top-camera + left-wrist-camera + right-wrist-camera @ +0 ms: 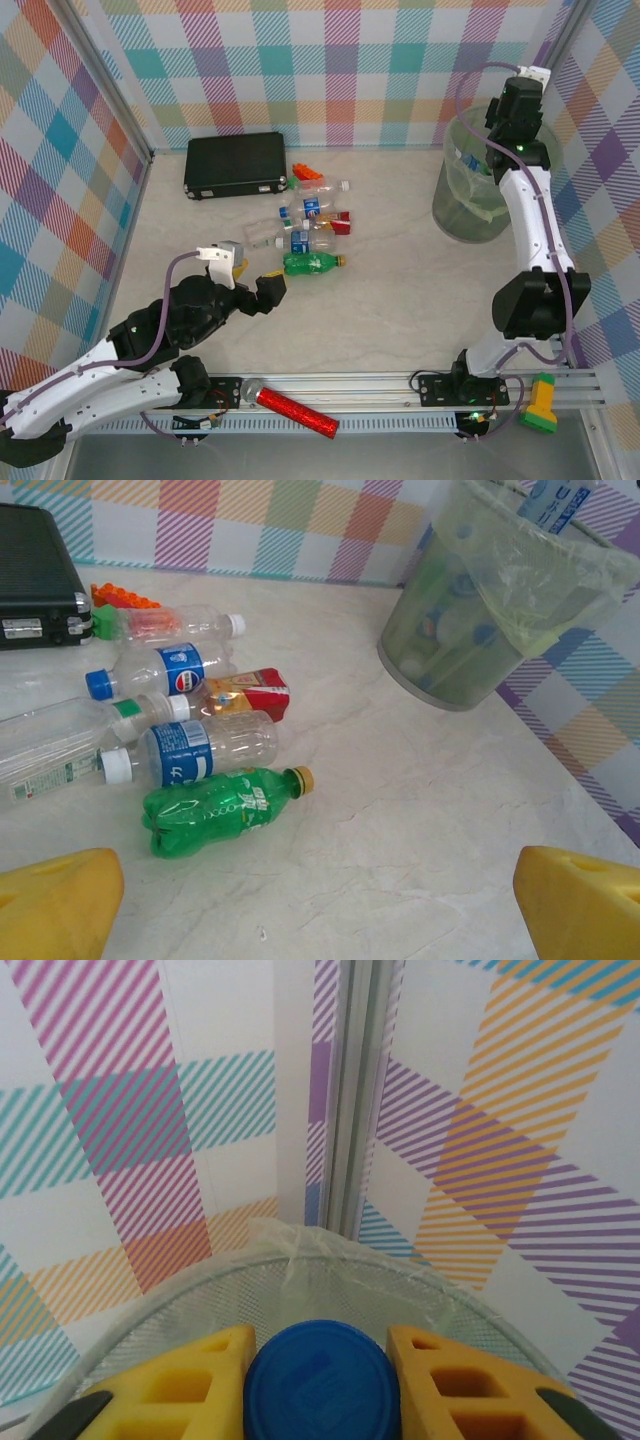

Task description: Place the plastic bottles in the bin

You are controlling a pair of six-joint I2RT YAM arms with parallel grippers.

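Right gripper [318, 1360] clamps a blue-capped bottle [318, 1405] just above the bin [300, 1275].
Several lie inside already; about six loose bottles [195, 750] remain ahead of the left gripper [318, 905], spread wide and empty.

Bare surface [400, 300] lies open between the left hand [258, 280] and the bin [462, 218], and on the near side of the green bottle [215, 810]. Behind that bottle the other bottles [200, 750] lie packed close, some touching, with toy bricks [120, 597] and the black case [235, 165] just beyond. The right hand [320, 1390], clamping a blue-capped bottle [318, 1375], hangs over the bin's mouth, near the corner walls [345, 1110].
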